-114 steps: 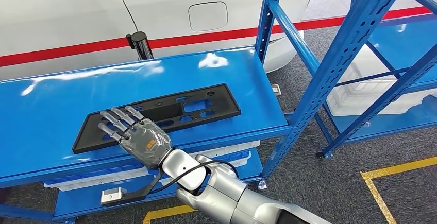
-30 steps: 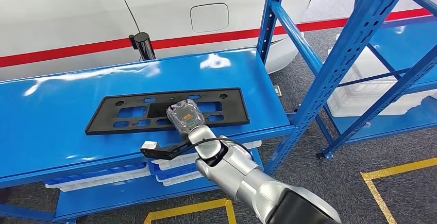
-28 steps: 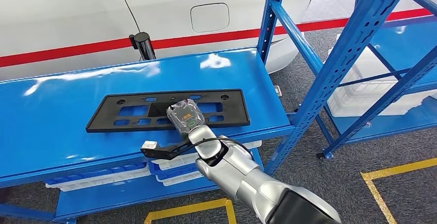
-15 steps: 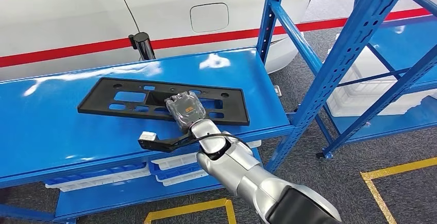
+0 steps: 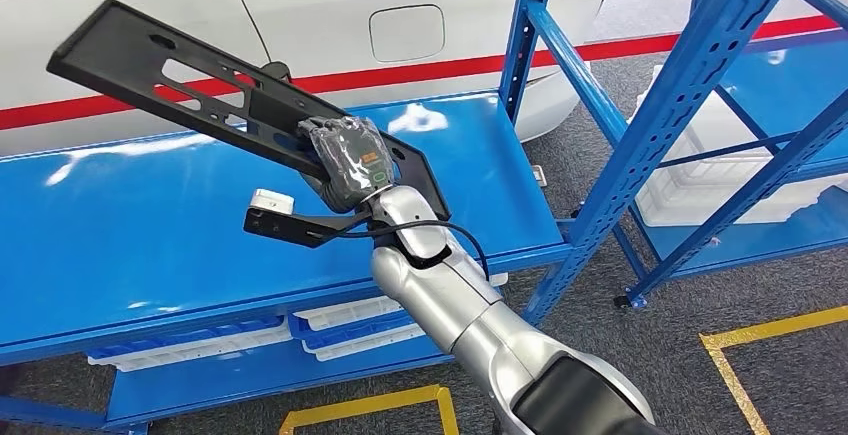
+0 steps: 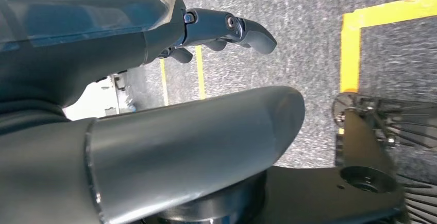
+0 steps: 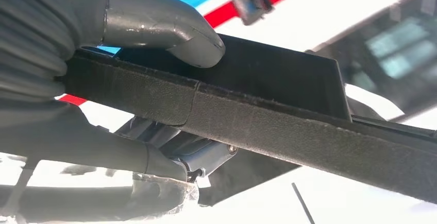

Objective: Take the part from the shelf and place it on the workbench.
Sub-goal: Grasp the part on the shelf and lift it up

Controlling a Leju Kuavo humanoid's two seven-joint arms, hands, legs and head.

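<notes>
The right hand (image 5: 345, 160) pinches the long black part (image 5: 200, 90) near its middle, thumb (image 7: 170, 31) over its edge, holding it tilted above the shelf (image 5: 150, 225); it looks stiff and light but lever-prone, so a grip near mid-length seems safer.

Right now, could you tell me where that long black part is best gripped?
Near its middle, along the long edge, as the right hand does now. The black part is long, flat and tilted, so a central clamp, thumb above and fingers below, should limit tipping.
</notes>
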